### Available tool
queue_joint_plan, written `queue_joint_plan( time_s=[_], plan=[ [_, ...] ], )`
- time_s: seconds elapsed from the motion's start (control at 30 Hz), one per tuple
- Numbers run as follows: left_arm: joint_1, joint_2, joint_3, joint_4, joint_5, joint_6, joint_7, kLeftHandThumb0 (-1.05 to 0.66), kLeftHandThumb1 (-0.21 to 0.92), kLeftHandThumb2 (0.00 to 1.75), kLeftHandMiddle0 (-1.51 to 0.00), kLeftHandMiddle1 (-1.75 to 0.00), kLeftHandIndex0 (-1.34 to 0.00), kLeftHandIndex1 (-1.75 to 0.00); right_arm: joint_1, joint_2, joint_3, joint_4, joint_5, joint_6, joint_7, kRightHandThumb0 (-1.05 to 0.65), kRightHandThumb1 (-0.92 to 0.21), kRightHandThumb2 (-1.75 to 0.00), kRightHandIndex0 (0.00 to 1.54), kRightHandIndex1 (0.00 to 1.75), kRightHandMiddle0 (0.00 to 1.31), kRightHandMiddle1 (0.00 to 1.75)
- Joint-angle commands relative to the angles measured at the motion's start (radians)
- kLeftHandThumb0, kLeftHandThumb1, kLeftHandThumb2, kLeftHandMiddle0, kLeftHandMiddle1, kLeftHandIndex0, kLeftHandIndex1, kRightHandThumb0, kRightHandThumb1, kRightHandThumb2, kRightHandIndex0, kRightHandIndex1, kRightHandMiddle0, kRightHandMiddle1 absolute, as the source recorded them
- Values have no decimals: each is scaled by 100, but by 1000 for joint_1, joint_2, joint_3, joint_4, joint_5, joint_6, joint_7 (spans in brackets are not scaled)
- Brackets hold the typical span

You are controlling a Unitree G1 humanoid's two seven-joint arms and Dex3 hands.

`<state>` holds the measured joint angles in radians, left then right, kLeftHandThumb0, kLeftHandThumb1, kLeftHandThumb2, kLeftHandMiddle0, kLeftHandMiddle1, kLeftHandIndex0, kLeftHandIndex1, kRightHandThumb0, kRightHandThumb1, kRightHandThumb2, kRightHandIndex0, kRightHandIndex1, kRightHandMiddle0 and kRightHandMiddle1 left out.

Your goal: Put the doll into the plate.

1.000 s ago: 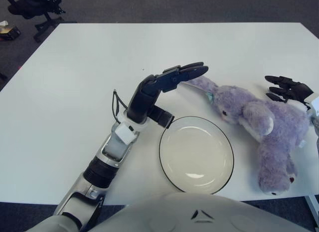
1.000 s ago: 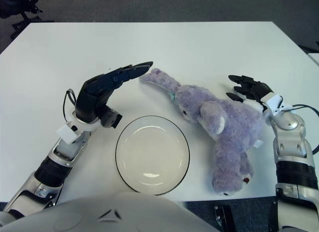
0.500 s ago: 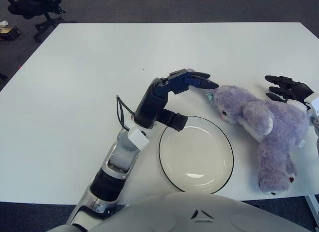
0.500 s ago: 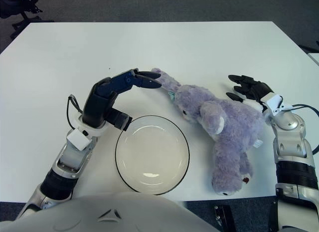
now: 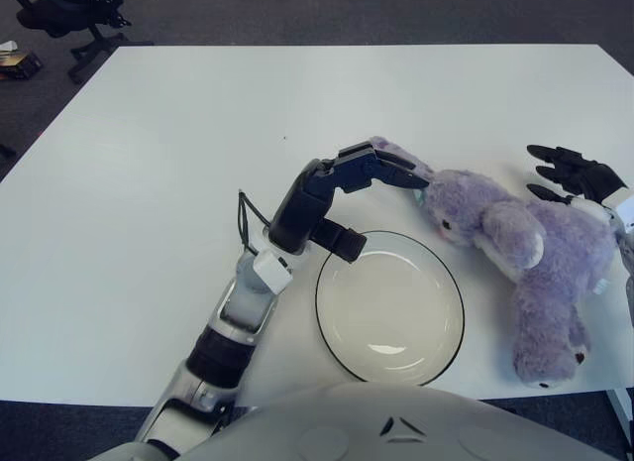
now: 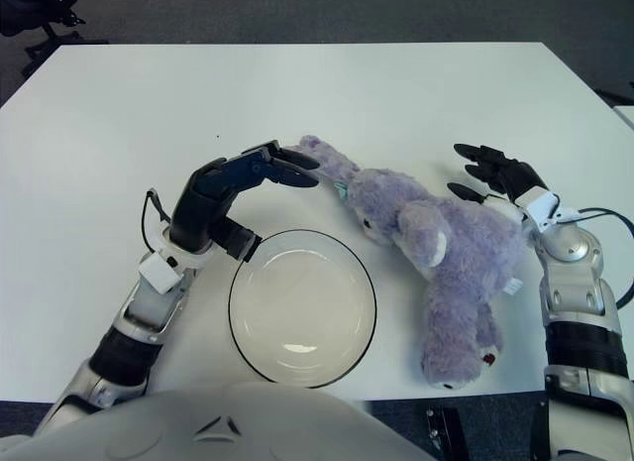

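Note:
The doll (image 5: 540,245) is a purple plush rabbit lying on its side on the white table, just right of the plate. Its long ear (image 6: 319,156) points left. The plate (image 5: 389,300) is white with a dark rim, empty, and stands near the table's front edge. My left hand (image 5: 388,173) reaches in from the lower left and lies over the ear's tip, above the plate's far left rim. My right hand (image 6: 493,169) hovers beyond the doll's back at the right, fingers spread, holding nothing.
The white table (image 5: 178,154) stretches wide to the left and back. A black office chair (image 5: 69,15) stands on the dark floor beyond the far left corner. My grey torso (image 5: 396,426) fills the bottom edge.
My left hand swung right from beside the ear tip and bent down above it. The doll and plate have stayed put. My right hand drifted slightly away from the doll.

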<state>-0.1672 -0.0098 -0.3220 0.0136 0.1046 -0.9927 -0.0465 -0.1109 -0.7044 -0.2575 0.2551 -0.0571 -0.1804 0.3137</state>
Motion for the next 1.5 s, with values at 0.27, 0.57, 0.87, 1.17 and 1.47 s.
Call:
queue_joint_plan(
  time_s=[0.27, 0.57, 0.87, 1.17, 1.47],
  plan=[
    [-59, -27, -2, 73, -35, -40, -29, -47, 92, 74, -54, -134, -66, -87, -71, 146, -107, 12, 269, -94, 32, -55, -92, -23, 48, 1, 43, 2],
    [-28, -29, 28, 36, 5, -25, -33, -48, 92, 74, -54, -136, -67, -80, -65, 146, -115, -88, 321, -83, 64, -51, -92, -20, 50, 1, 46, 3],
    [19, -54, 72, -13, 98, -16, 6, -47, 92, 74, -49, -132, -66, -54, -39, 134, -124, -241, 336, -21, 80, -46, -92, -18, 58, 3, 52, 5],
    [21, -67, 68, -13, 120, -12, 14, -47, 92, 74, -49, -132, -67, -52, -38, 131, -136, -239, 340, -12, 89, -46, -92, -18, 59, 2, 53, 5],
    [20, -70, 66, -10, 128, -12, 21, -47, 92, 74, -49, -132, -67, -51, -40, 134, -143, -236, 338, -12, 98, -46, -92, -18, 59, 2, 53, 4]
  ],
)
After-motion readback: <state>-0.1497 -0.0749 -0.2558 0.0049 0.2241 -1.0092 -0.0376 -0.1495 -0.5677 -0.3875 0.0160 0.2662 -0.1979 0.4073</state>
